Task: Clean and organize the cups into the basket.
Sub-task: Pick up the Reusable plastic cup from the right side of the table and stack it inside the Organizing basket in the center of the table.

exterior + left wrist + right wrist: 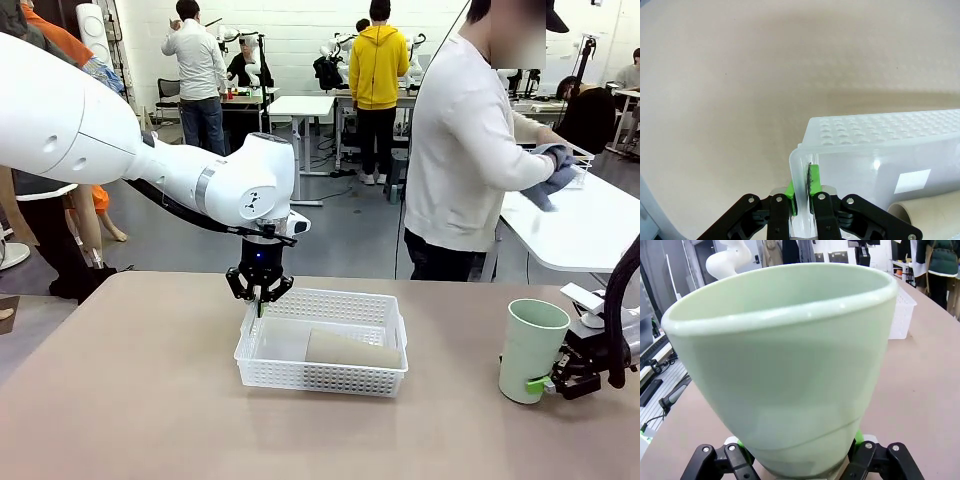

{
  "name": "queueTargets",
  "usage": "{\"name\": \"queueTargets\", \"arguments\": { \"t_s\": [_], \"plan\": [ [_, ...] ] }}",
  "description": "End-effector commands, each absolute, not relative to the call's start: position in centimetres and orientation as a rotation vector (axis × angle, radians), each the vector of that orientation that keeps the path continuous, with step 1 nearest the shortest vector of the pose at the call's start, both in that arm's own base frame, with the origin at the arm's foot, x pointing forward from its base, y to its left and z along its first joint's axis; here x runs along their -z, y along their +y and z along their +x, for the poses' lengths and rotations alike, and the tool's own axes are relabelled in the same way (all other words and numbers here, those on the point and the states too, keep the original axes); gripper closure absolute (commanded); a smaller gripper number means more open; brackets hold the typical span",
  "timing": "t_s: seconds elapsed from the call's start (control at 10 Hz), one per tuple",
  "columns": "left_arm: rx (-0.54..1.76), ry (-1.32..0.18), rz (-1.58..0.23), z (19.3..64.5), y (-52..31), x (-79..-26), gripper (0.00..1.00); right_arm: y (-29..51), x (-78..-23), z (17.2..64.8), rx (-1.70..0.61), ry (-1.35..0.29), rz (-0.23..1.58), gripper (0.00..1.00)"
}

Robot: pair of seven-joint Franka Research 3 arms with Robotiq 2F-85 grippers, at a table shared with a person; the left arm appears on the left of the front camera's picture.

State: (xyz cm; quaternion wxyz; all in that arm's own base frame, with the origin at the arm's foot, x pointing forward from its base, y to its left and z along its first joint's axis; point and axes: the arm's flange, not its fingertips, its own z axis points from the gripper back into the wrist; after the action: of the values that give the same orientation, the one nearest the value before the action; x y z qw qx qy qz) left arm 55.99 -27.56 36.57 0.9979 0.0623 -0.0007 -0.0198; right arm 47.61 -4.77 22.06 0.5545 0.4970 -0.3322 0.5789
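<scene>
At the left, the left pincer point(260, 293) is seen narrowed onto the far-left corner of the shallow white perforated plastic basket point(322, 376). In the left wrist view its green pads point(790, 194) are pressed to either side of the thin wall just below the rolled rim. The basket is set on the beige bench point(130, 400), near the middle.

Inside it, a matte tan-brown tapered tumbler point(352, 350) is laid on its side. Its long axis runs along the basket's length, roughly left to right. Which end is the mouth cannot be told.

Further right, well apart from the basket, a pale mint-green tapered tumbler point(532, 345) is stood upright with its mouth up and its long axis vertical. Its narrow base is clamped from the right by the right pincer point(548, 383), low against the bench.

The coming move is judged to turn on this: the basket lies to the left of the held mint-green tumbler, and the right arm is the nearer one. The tumbler is judged to need turning from vertical to lying, parallel to the tan-brown one. The free strip of the basket floor to the left of and behind the tan-brown tumbler looks the likely place. The basket seems to be steadied meanwhile by the left pincer.
</scene>
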Motion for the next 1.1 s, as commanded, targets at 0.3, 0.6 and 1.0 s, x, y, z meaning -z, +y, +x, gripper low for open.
{"name": "queueTargets", "arguments": {
  "t_s": [0.3,0.6,1.0],
  "plan": [
    [0.043,-0.007,0.136,56.0,-27.5,-36.6,1.00,-4.9,-26.5,47.7,-1.096,-0.790,1.076,0.40],
    [0.043,-0.007,0.136,56.0,-27.5,-36.6,1.00,-4.7,-37.3,46.5,-1.055,-0.815,1.057,0.40],
    [0.043,-0.007,0.136,56.0,-27.5,-36.6,1.00,-3.2,-45.1,45.7,-1.095,-0.826,1.025,0.40]
  ]
}}
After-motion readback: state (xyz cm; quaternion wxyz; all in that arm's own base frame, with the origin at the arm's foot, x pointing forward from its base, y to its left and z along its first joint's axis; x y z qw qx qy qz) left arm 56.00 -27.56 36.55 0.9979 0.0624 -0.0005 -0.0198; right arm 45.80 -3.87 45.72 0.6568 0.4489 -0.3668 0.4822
